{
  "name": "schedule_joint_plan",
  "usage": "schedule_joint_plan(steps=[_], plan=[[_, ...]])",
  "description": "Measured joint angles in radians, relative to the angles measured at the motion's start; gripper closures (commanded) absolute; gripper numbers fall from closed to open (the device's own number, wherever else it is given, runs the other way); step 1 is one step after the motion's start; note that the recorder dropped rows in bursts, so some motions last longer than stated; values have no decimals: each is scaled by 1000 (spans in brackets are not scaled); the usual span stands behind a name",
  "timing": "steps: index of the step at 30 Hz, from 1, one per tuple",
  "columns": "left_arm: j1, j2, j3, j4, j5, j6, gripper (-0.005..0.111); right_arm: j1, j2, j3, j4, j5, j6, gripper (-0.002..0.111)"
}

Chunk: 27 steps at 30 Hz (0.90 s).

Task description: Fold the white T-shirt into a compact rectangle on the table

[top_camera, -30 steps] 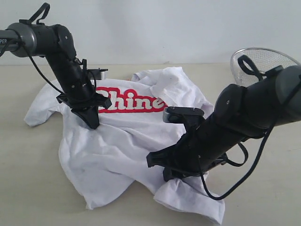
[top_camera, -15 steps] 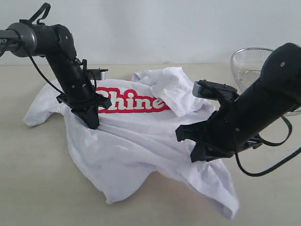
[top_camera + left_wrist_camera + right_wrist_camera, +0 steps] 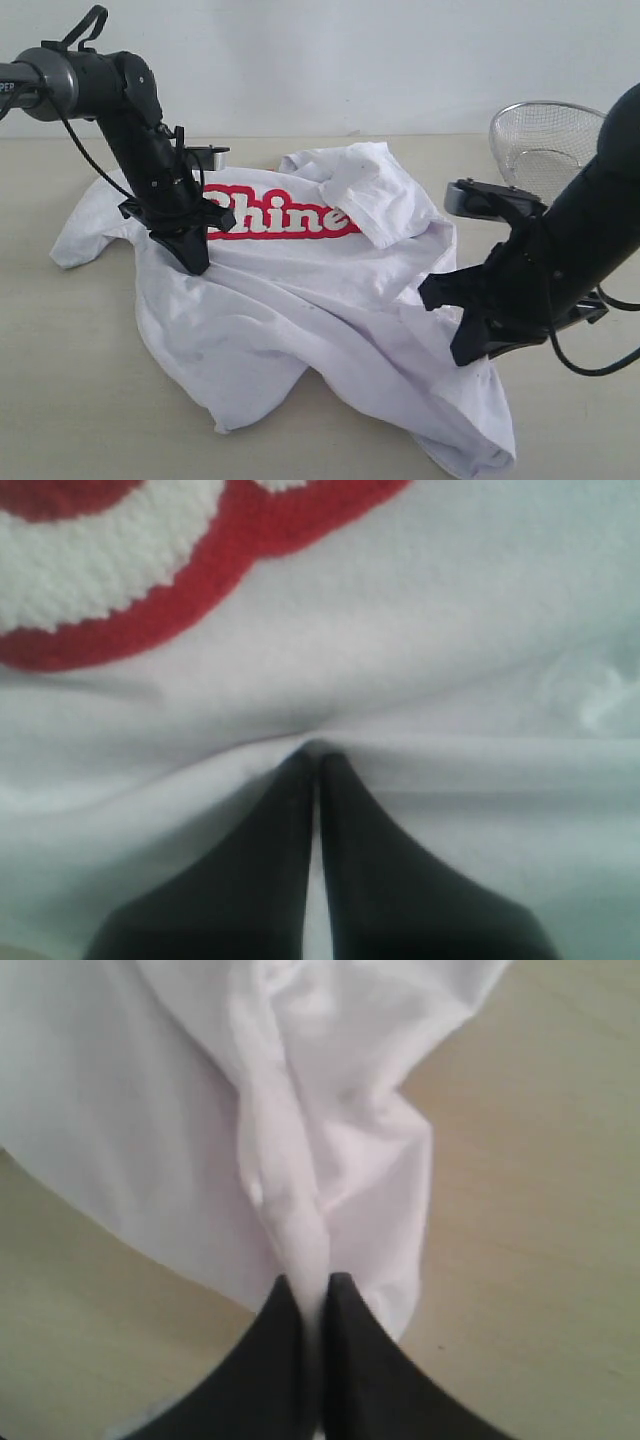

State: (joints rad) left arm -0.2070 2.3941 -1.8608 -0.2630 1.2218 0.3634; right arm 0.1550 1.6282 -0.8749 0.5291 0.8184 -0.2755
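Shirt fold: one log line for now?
shirt: crumpled, not folded | left claw: shut on shirt below lettering | right claw: shut on shirt edge, over table

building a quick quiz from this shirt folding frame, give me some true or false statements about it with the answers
1. The left arm's fingers are shut on the white T-shirt close to its red lettering. True.
2. The right arm's fingers hang open above the shirt. False: they are shut on a bunched fold of it.
3. The red lettering faces up. True.
4. The shirt is already a compact rectangle. False: it lies rumpled and spread over the table.
5. A wire-mesh basket stands on the table at the far right of the exterior view. True.
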Motion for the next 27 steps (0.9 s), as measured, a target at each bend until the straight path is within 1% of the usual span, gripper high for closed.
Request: schedule_joint_plan(steps=[4, 8, 14, 18, 20, 23, 24, 25, 26, 27], plan=[[0, -2, 0, 4, 2, 0, 102, -93, 0, 0, -13, 21, -15, 108], [0, -2, 0, 13, 3, 0, 102, -158, 0, 0, -49, 39, -27, 108], [1, -2, 0, 16, 5, 0, 102, -224, -2, 0, -186, 68, 24, 108], [1, -2, 0, 16, 7, 0, 102, -235, -2, 0, -255, 82, 41, 107], [1, -2, 0, 16, 7, 0, 102, -235, -2, 0, -286, 84, 49, 97], [1, -2, 0, 16, 7, 0, 102, -236, -2, 0, -323, 99, 53, 66], [1, -2, 0, 16, 7, 0, 102, -236, -2, 0, -335, 101, 60, 49], [1, -2, 0, 18, 7, 0, 102, -236, -2, 0, -357, 103, 80, 41], [1, -4, 0, 19, 7, 0, 102, -236, -2, 0, -377, 103, 100, 36], [1, -3, 0, 19, 7, 0, 102, -236, -2, 0, -415, 103, 137, 38]])
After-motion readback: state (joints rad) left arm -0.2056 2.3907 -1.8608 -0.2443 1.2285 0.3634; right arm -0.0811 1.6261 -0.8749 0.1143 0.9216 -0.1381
